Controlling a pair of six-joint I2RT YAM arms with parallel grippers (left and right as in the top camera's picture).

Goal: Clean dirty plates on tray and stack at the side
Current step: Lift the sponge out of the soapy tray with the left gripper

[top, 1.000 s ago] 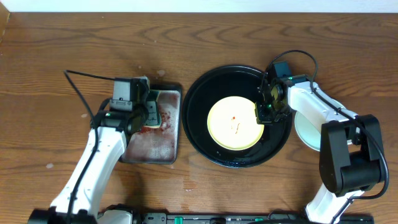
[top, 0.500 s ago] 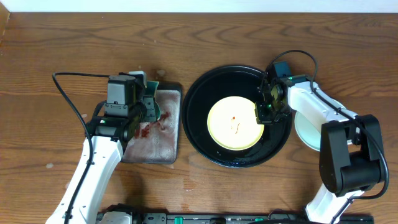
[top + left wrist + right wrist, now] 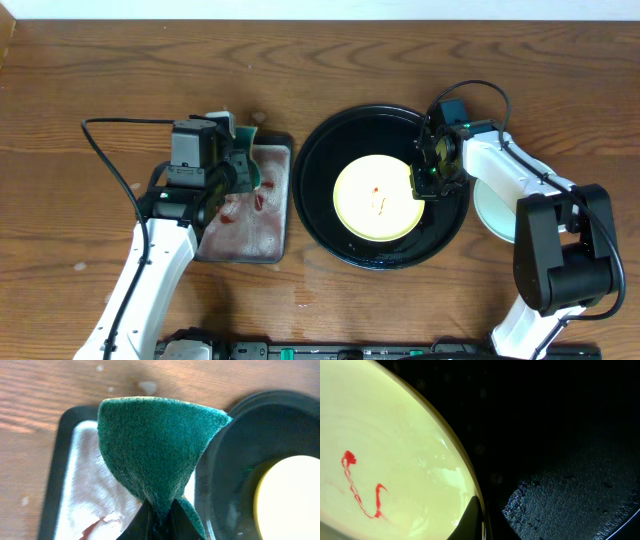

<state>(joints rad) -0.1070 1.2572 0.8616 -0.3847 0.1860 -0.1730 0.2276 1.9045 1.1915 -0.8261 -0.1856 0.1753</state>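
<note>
Your left end effector (image 3: 161,519) is clenching a green scouring pad (image 3: 155,445), pinching it at its lower point so the broad face is fanning out and free to scrub. It is hanging above the grey tray (image 3: 284,150), which is sitting at 9 o'clock from the black tray (image 3: 320,205) and is carrying red stains.

Your right end effector (image 3: 424,176) is gripping the yellow plate (image 3: 378,197) by its rim at 3 o'clock. Judging by the wrist view, that pinch is pinning the plate so it is not sliding on the glossy surface. The plate is lying near the centre of the black tray, and thin red smears (image 3: 362,487) are showing on its face, so it is not yet clean.

A mint-blue plate (image 3: 492,212) is resting on the tabletop at 3 o'clock from the black tray, partly under your right arm. Whether it is one plate or two, you cannot tell.
</note>
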